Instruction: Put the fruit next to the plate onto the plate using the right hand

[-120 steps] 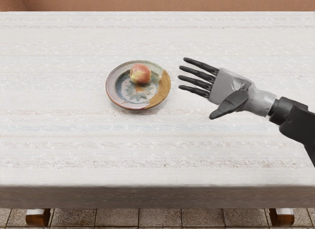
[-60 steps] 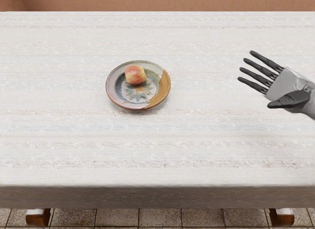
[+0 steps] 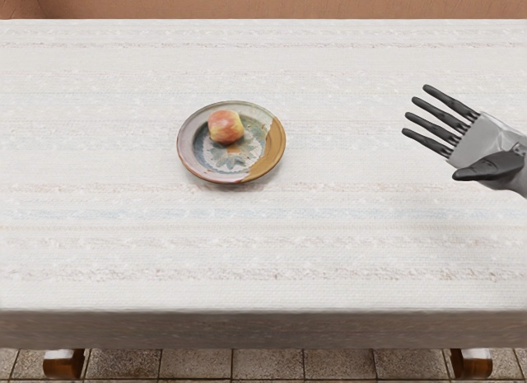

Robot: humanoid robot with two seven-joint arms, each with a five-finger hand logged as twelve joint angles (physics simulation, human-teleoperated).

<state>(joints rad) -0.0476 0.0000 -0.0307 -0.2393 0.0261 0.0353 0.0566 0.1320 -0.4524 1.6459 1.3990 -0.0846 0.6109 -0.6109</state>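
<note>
A red and yellow peach-like fruit (image 3: 225, 126) lies on the round ceramic plate (image 3: 271, 150), a little up and left of its middle. The plate has a blue-grey patterned centre and a brown patch on its right rim. My right hand (image 3: 454, 140) hovers at the picture's right edge, far to the right of the plate. Its fingers (image 3: 436, 115) are spread straight and point left toward the plate, and it holds nothing. The left arm does not show.
The table (image 3: 263, 259) is covered with a pale striped cloth; its front edge runs along the bottom. Below it are tiled floor and two wooden feet. A brown wall stands behind the table.
My right hand has drawn back from beside the plate to the right edge, staying open. The fruit has rolled slightly to the left on the plate and now rests there.
</note>
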